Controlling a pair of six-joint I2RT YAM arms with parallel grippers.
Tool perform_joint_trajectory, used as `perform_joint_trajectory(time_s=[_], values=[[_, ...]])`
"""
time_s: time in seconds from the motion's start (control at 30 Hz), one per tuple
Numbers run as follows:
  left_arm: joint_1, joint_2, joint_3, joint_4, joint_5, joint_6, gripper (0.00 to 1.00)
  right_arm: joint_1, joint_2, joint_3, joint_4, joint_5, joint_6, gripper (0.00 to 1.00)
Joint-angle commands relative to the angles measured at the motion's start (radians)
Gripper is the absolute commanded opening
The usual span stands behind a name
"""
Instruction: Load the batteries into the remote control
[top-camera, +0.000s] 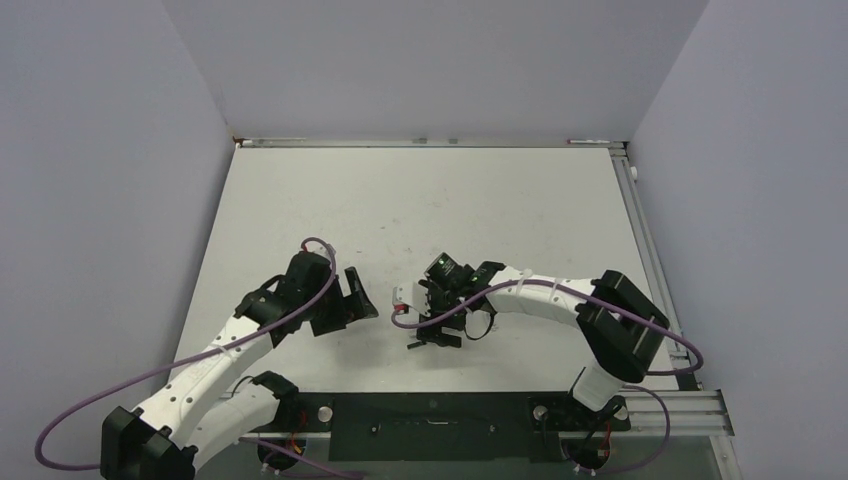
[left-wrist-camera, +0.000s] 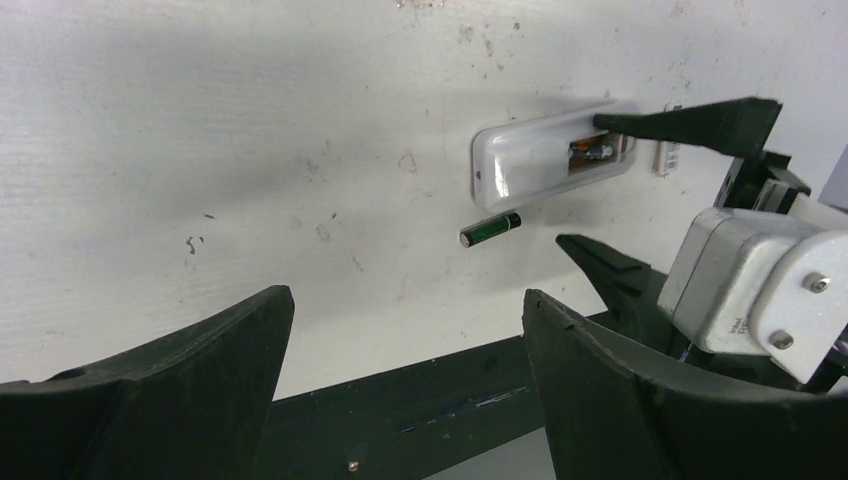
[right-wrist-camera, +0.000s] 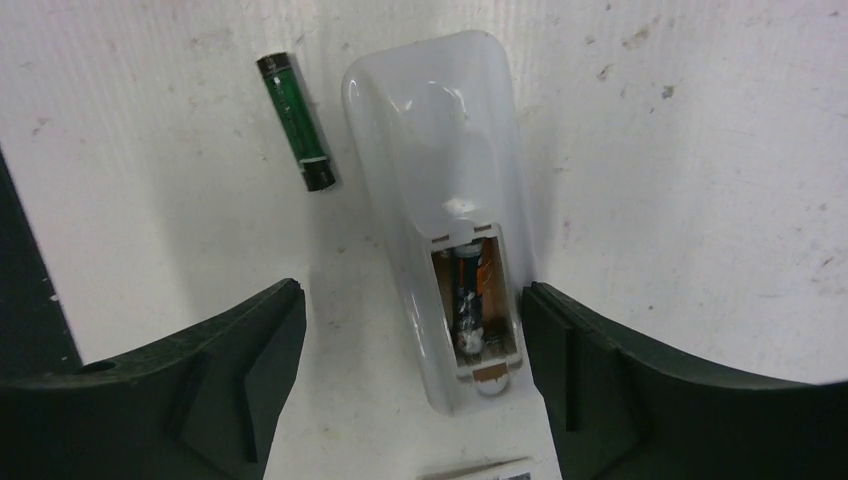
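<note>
Right wrist view: the right gripper (right-wrist-camera: 412, 292) is spread wide and holds nothing. The remote control (right-wrist-camera: 440, 200) lies on the table (right-wrist-camera: 700, 150) between its fingers (right-wrist-camera: 230, 360). One finger sits close against the remote's edge at the slot end, though I cannot tell whether it touches. The other stands clear of it.

The remote lies flat with its slot face up. Its long axis runs straight away from the gripper, along the line of the fingers. The open battery slot is at the near end between the fingertips, and the rounded closed end points away. One battery (right-wrist-camera: 468, 295) lies in the slot along the remote's length. The second battery (right-wrist-camera: 296, 122), green with dark ends, lies loose on the table. It is just beside the rounded end, apart from the remote and nearly parallel to it. A small white piece (right-wrist-camera: 480, 470) lies just past the slot end.

The left gripper (left-wrist-camera: 407, 297) is also spread and empty. It is well short of the remote and faces its rounded end. From there the remote's long axis runs across the view, with the loose battery on the nearer side.

From the top view, all this sits near the middle of the table, somewhat toward the near edge. The remote's rounded end points toward the left edge.
</note>
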Motion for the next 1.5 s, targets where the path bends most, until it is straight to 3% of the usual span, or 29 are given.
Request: perform_joint_trajectory(time_s=[0.0,0.5,0.6,0.73,1.0,1.1,1.2,1.37,1.47], values=[[0.006,-0.032,-0.019,-0.021,0.032,0.011,0.82,-0.002,0.041,-0.005,0.095,-0.017,-0.082,0.77],[0.009,-0.061,-0.027,-0.029,0.036,0.009,0.83,0.038,0.184,0.024,0.224,0.001,-0.002,0.60],[0.009,-0.057,-0.022,-0.030,0.031,0.008,0.83,0.039,0.209,0.042,0.244,0.013,0.036,0.49],[0.010,-0.060,-0.003,-0.046,0.018,0.008,0.83,0.030,0.212,0.068,0.271,0.046,0.090,0.10],[0.016,-0.067,0.025,-0.067,0.003,0.008,0.83,-0.033,-0.007,0.034,0.488,0.110,0.272,0.08],[0.018,-0.060,0.039,-0.068,-0.001,0.010,0.83,-0.039,-0.114,0.001,0.644,0.144,0.364,0.08],[0.019,-0.059,0.055,-0.068,-0.004,0.012,0.83,-0.046,-0.244,-0.079,0.907,0.179,0.461,0.08],[0.024,-0.057,0.073,-0.066,-0.011,0.018,0.83,-0.078,-0.419,-0.253,1.476,0.201,0.672,0.08],[0.027,-0.052,0.081,-0.061,-0.006,0.022,0.83,-0.128,-0.437,-0.280,1.798,0.236,0.894,0.08]])
